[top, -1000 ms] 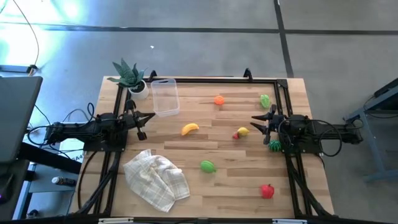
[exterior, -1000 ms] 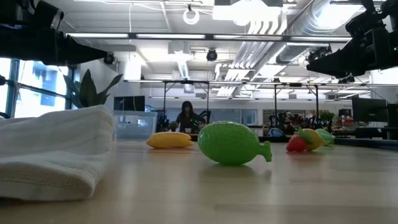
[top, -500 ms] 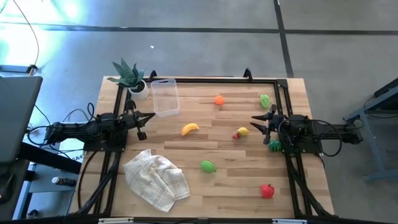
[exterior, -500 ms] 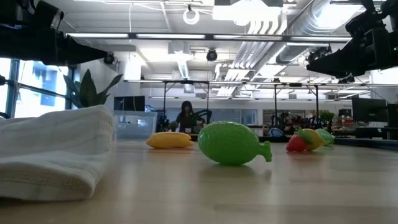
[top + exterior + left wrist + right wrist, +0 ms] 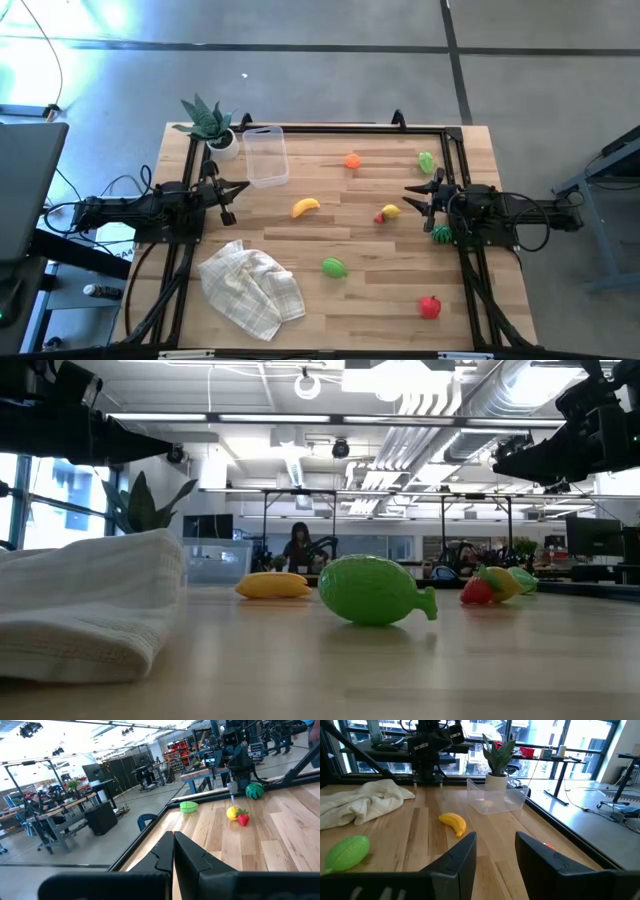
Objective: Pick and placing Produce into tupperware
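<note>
high view shows me the produce scattered loose across the table (image 5: 300, 310), none of it in the tub (image 5: 265, 155) yet, which stands empty at the far left corner beside the plant (image 5: 208, 122). i read that spread as a start layout: most pieces lie apart with room for fingers to drop around them. the banana (image 5: 305, 207) lies mid-table nearest the tub, the orange (image 5: 352, 160) further back, a green piece (image 5: 427, 161) at the far right, the lemon (image 5: 390, 211) touching a small red piece (image 5: 379, 218), a green fruit (image 5: 334, 267) toward the front, a red pepper (image 5: 430, 307) at the front right, and a dark green piece (image 5: 442, 235) by the right arm's base. a crumpled cloth (image 5: 250, 285) lies front left, clear of the produce. my right gripper (image 5: 417, 199) hovers above the boards just beside the lemon, its fingers (image 5: 460, 857) parted a modest way with nothing between them and touching nothing. my left gripper (image 5: 232, 196) waits at the left edge in front of the tub, fingers (image 5: 192, 857) pressed together and empty. the lemon looks the closest pick for the right arm, though how high the gripper hangs i can't quite judge from the low view.
</note>
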You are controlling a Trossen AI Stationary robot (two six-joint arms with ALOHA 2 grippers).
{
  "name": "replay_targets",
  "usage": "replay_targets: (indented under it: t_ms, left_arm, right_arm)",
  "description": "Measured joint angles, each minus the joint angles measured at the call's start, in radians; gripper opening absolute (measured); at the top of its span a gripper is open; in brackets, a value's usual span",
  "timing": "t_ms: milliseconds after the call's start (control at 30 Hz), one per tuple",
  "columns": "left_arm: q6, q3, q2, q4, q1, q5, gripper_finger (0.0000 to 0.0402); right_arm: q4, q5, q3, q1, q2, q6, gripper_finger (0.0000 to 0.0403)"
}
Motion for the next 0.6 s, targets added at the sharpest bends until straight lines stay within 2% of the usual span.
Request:
replay_targets:
  t_ms: [500,600]
  left_arm:
    - [-0.001,0.000,0.000,0.000,0.000,0.000,0.0003]
    - [-0.071,0.000,0.000,0.012,0.000,0.000,0.0003]
  right_arm:
    - [0.000,0.000,0.000,0.000,0.000,0.000,0.0126]
    - [0.000,0.000,0.000,0.000,0.000,0.000,0.0126]
